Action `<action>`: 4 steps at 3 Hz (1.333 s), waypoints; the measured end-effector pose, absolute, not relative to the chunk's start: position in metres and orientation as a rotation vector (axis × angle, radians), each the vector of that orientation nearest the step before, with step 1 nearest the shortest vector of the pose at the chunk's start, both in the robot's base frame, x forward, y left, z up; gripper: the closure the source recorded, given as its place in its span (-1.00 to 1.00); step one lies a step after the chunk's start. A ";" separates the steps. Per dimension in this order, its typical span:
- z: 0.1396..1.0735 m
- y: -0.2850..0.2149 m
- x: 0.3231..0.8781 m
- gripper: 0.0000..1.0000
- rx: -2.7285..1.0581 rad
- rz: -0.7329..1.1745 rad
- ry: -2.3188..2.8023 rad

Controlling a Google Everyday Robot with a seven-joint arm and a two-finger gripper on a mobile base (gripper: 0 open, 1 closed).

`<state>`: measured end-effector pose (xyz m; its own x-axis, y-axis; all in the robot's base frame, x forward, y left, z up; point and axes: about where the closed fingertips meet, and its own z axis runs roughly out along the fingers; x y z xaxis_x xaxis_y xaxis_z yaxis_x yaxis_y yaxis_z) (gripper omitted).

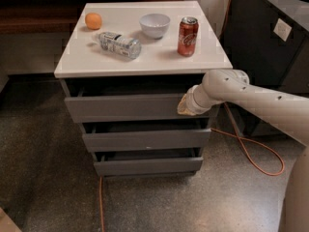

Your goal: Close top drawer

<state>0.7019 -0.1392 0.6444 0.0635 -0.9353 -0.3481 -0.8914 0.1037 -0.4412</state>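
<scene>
- The hand (pixel 186 105) is pressed up against the right end of the top drawer's (pixel 125 108) front panel, just under the edge of the counter (pixel 145 64). Honestly can't tell from this angle whether it's wide or narrow; it's end-on to the panel and holding nothing that I can see.
- The arm (pixel 251 98) comes in from the right, pale and tube-shaped, with its rounded elbow sitting beside the cabinet's right corner.
- The top drawer isn't shut: the front stands a bit out from the cabinet, with a dark gap between its top edge and the counter.
- It's the tallest of the three grey fronts, plain and flat, with no handle.
- The middle drawer (pixel 145 140) and bottom drawer (pixel 147 166) below it each have a dark gap above them too, so they look slightly out as well.
- On the white counter, an orange (pixel 93 21) sits at the back left, and a clear plastic bottle (pixel 119 44) lies on its side near it.
- A white bowl (pixel 154 25) is at the back middle, and a red soda can (pixel 187 36) stands upright just right of the bowl.
- An orange cable (pixel 256 151) loops over the speckled floor to the right of the cabinet.
- A dark cabinet (pixel 270 47) stands behind the arm.
</scene>
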 end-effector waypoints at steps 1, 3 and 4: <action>0.644 -0.141 0.711 1.00 -1.773 -0.119 1.821; 0.645 -0.135 0.694 1.00 -1.764 -0.096 1.795; 0.648 -0.124 0.655 1.00 -1.771 -0.033 1.757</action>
